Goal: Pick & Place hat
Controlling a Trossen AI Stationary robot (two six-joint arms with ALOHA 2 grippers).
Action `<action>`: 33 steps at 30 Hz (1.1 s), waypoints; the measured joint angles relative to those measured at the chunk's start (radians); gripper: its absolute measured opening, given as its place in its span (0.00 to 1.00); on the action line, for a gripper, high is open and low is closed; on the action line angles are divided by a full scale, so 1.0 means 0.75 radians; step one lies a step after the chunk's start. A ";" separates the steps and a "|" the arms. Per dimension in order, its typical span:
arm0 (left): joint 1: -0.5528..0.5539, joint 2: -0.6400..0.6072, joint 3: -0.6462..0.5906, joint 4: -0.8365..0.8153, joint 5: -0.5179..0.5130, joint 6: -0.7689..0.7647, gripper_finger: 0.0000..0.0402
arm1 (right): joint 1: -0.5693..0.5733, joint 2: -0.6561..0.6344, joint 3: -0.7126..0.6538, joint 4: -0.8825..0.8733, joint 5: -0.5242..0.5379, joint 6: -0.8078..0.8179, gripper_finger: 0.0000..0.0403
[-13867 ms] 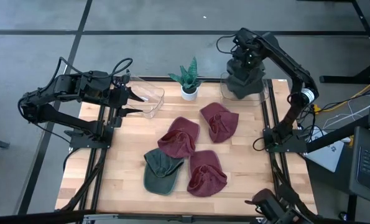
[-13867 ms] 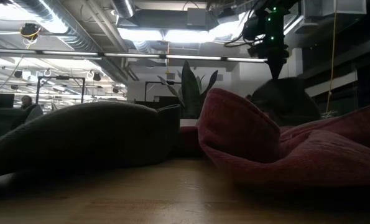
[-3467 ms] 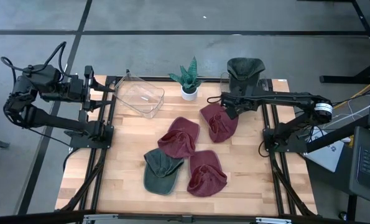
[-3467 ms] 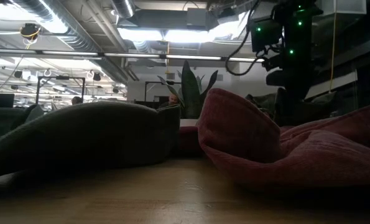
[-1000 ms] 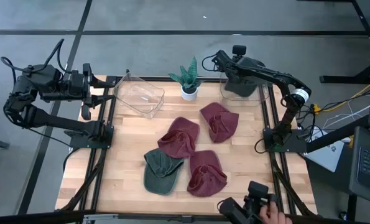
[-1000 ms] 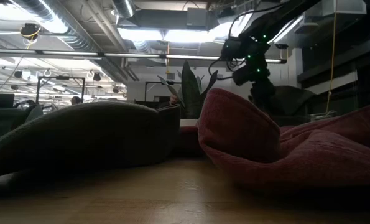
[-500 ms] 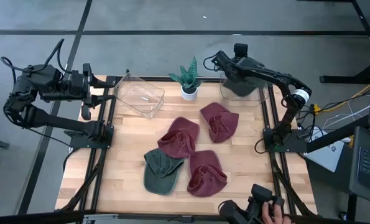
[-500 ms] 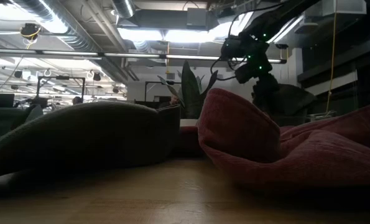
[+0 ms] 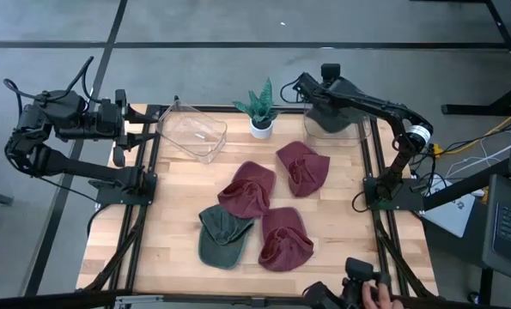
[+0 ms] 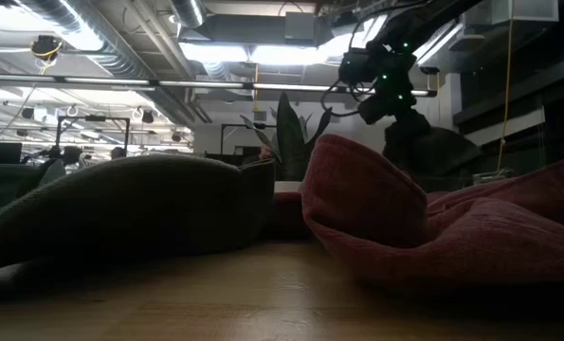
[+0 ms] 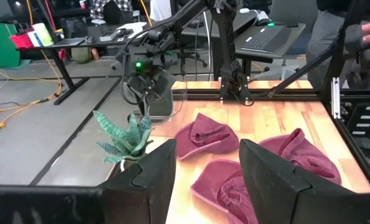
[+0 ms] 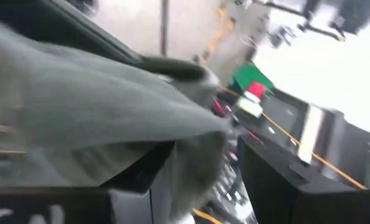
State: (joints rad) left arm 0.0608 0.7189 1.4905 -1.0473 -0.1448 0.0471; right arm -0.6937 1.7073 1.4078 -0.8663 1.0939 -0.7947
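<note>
Green hat [image 12: 97, 112] between parted fingers [image 12: 144, 180]

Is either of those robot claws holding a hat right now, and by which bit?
No. The right gripper stands open over the green hat in the clear bin; the left gripper waits open, empty.

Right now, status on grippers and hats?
Right gripper open over green hat in bin. Left gripper open, parked. Four hats on table.

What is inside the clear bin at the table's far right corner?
A dark green hat sits in the right bin, with the right gripper open just above it. Anything beneath that hat is covered and cannot be seen.
</note>
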 joint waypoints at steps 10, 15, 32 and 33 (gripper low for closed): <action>0.000 0.000 0.000 0.000 0.000 -0.001 0.43 | -0.012 -0.040 0.112 -0.018 0.227 0.139 0.42; 0.000 0.000 0.000 0.000 0.000 -0.001 0.43 | 0.070 -0.141 0.267 -0.280 0.201 0.587 0.42; 0.000 0.025 0.000 0.045 0.174 -0.279 0.43 | 0.359 -0.342 0.310 -0.377 -1.638 1.113 0.42; 0.000 0.031 0.000 0.045 0.188 -0.316 0.43 | 0.386 -0.343 0.296 -0.366 -1.608 1.136 0.42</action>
State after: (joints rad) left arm 0.0608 0.7424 1.4906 -1.0135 -0.0036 -0.1896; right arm -0.4045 1.4503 1.6295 -1.1410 -0.1123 0.0575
